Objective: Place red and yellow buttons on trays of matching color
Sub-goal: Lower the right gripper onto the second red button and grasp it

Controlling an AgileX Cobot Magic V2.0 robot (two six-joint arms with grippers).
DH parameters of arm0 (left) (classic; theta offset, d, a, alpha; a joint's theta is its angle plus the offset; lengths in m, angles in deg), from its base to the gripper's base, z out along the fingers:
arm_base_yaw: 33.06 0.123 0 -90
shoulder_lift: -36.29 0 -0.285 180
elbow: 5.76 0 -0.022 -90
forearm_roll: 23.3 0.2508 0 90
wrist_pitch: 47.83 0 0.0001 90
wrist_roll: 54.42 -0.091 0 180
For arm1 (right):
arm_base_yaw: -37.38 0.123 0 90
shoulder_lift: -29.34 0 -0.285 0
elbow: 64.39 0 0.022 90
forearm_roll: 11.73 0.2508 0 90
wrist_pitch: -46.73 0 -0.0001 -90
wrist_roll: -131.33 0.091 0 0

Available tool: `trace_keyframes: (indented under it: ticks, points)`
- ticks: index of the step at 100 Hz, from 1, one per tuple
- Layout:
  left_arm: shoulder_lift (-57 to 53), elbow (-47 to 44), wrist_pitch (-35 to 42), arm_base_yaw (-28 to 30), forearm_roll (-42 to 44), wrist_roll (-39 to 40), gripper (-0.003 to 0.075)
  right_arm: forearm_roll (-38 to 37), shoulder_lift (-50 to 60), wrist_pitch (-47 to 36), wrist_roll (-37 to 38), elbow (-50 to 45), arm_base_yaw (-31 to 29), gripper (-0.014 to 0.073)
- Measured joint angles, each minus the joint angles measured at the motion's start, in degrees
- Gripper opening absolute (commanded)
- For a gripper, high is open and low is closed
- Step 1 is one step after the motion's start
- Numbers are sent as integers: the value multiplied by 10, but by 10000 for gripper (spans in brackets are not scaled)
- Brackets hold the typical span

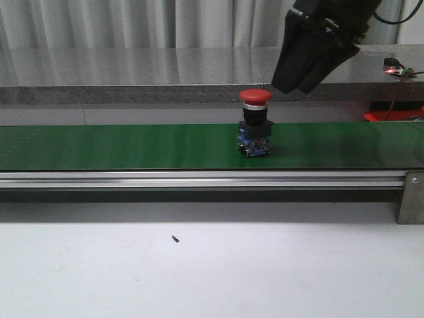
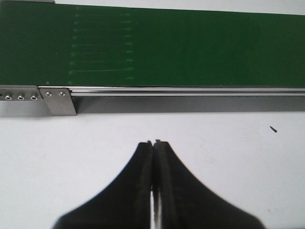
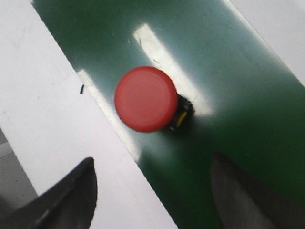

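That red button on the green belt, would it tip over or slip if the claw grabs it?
The red button stands tall with a wide cap over a narrower base, so a sideways nudge could probably tip it. It looks rigid plastic, unlikely to bend. The smooth round cap may slip; the blocky base seems a safer grip for the open right gripper.

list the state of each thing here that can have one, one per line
red mushroom-head push button: upright on the belt, not held
green conveyor belt: carries only the button in view; cannot tell if it is moving
right hand: open, above the button, not touching it
left hand: shut, empty, over the white table
red tray: far right behind the belt, only an edge visible
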Motion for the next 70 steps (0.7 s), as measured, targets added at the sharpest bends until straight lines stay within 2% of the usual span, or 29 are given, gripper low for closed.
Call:
trace_keyframes:
  ticks: [15, 50, 60, 70]
  points:
    - [0, 0, 0, 0, 0, 0, -20, 30, -16, -3, 0, 0, 0, 507]
    - [0, 0, 0, 0, 0, 0, -20, 36, -28, -36, 0, 0, 0, 505]
    - [0, 0, 0, 0, 0, 0, -20, 36, -28, -41, -1, 0, 0, 419]
    - [0, 0, 0, 0, 0, 0, -20, 36, -28, -41, -1, 0, 0, 253]
